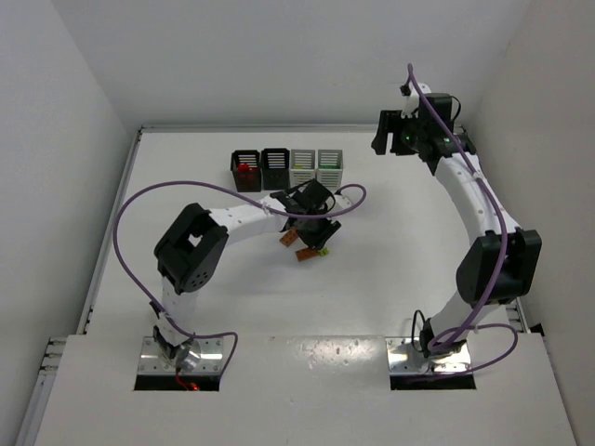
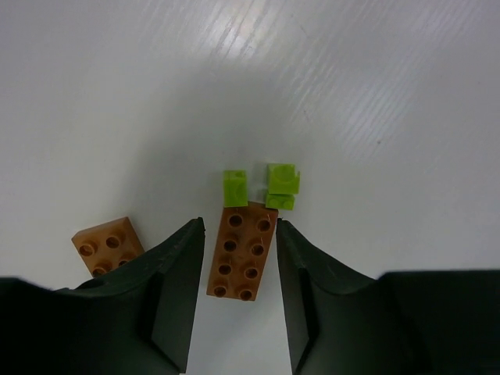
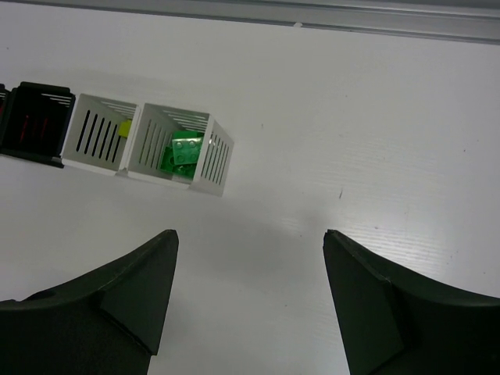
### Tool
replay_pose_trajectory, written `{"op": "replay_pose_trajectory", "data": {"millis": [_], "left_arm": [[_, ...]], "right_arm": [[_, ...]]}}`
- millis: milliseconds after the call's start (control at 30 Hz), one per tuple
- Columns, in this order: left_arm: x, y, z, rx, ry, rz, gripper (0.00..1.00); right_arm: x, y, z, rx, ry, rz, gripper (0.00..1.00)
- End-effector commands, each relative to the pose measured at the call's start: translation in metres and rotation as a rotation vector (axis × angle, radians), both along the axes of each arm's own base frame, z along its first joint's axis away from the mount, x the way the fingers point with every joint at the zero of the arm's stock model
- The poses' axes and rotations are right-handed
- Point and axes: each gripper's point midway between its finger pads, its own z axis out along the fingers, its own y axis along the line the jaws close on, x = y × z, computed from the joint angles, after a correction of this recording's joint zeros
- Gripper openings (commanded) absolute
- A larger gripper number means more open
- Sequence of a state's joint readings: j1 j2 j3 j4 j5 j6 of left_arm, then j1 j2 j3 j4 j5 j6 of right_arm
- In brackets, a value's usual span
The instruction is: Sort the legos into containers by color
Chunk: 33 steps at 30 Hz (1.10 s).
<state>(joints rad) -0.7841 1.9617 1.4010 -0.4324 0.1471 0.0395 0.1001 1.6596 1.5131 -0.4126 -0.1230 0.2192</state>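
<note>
Now, left gripper (image 2: 240, 226) flanks orange-tan studded plastic brick (image 2: 238, 262), clamp unconfirmed; square jaws on long sides; spare small yellow-green plastic bricks (image 2: 281, 183); right gripper (image 3: 250, 234) agape, empty.

Four bins (image 1: 303, 175), two orange bricks (image 2: 240, 251)

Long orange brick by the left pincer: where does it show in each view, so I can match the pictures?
Top external: the long orange brick lies mid-table, just below the left pincer.
Left wrist: bottom centre, between the pincer's fingers.
Right wrist: not in it.
Shared landmark: the yellow-green bricks at one end of it, seen in the top and left wrist views.
</note>
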Motion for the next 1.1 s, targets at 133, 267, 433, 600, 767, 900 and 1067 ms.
{"op": "replay_pose_trajectory", "data": {"millis": [133, 267, 433, 600, 767, 900, 1067], "left_arm": [[0.012, -0.010, 0.003, -0.002, -0.022, 0.010, 0.44], [0.015, -0.013, -0.001, 0.000, -0.020, 0.010, 0.44], [0.016, -0.014, -0.008, 0.010, -0.010, 0.010, 0.44], [0.016, -0.013, -0.013, 0.020, -0.007, 0.002, 0.44], [0.017, -0.015, -0.015, 0.020, -0.007, 0.002, 0.37], [0.017, -0.014, -0.019, 0.029, -0.005, -0.006, 0.36], [0.015, -0.015, -0.023, 0.029, 0.008, -0.011, 0.29]], "right_arm": [[0.005, 0.002, 0.013, 0.066, -0.028, 0.020, 0.74], [0.003, -0.001, 0.013, 0.070, -0.027, 0.019, 0.73], [0.001, -0.004, 0.014, 0.075, -0.027, 0.017, 0.73], [-0.002, -0.004, 0.014, 0.075, -0.027, 0.017, 0.71], [-0.001, -0.002, 0.016, 0.081, -0.036, 0.027, 0.69], [-0.006, -0.005, 0.007, 0.085, -0.016, 0.025, 0.69], [-0.013, -0.005, 0.003, 0.085, -0.005, 0.024, 0.68]]}}
